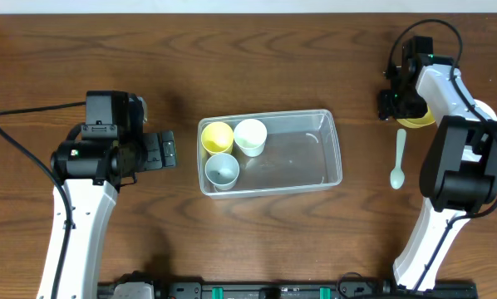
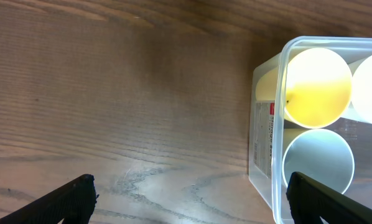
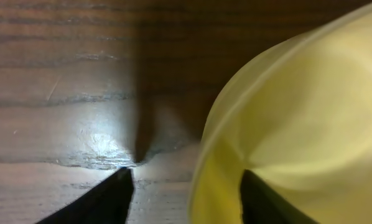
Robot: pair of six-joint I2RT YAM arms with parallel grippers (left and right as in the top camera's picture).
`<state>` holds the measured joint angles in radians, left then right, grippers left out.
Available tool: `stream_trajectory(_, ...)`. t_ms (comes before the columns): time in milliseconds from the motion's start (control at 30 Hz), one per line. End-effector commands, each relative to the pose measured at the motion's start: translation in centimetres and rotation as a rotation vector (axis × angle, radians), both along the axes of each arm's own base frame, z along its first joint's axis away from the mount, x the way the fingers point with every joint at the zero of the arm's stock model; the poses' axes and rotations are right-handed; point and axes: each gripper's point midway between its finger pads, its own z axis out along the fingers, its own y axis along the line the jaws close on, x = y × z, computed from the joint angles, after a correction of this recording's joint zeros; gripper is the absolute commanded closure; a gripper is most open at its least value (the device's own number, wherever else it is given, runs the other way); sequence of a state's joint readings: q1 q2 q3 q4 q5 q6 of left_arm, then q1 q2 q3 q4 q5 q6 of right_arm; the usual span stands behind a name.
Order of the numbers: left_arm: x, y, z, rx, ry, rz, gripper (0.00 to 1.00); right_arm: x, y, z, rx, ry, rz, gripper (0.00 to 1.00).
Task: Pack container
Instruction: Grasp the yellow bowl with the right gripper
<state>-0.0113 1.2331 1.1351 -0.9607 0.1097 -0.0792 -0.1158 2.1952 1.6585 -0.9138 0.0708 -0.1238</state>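
While your right gripper [image 1: 394, 106] straddled the rim of the yellow bowl [image 3: 298, 124], jaws apart, the container [image 1: 335, 154] lay lower left, long axis left-right. Your left gripper [image 1: 169, 151], spread wide, sat nearer.

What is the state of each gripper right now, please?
Left gripper: open, holding nothing.
Right gripper: open, astride the rim of the yellow bowl.

Robot lab bench — wood table [image 1: 273, 75], twin arms [image 1: 74, 224], black rail [image 1: 273, 291] along edge.
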Motion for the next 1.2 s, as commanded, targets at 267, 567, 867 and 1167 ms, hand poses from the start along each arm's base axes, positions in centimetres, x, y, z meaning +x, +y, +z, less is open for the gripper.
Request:
stream_trajectory(267,0.0,-0.1,0.1,-0.014,-0.002,0.006,0.02,0.6,-0.3,0.1,0.005,-0.02,-0.006,0.87)
stream_trajectory(567,0.0,-0.1,0.1,-0.014,-0.002,0.005,0.02,1.9,0.4,4.0,0.0,-0.09,0.004,0.99)
stream_trajectory(867,0.0,-0.1,0.1,-0.014,-0.002,0.005,0.02,0.6,8.4,18.6,0.159,-0.34,0.173,0.99)
stream_trajectory(1167,0.0,-0.1,0.1,-0.014,-0.002,0.005,0.02,-7.5,19.4,24.0,0.236,-0.32,0.455,0.99)
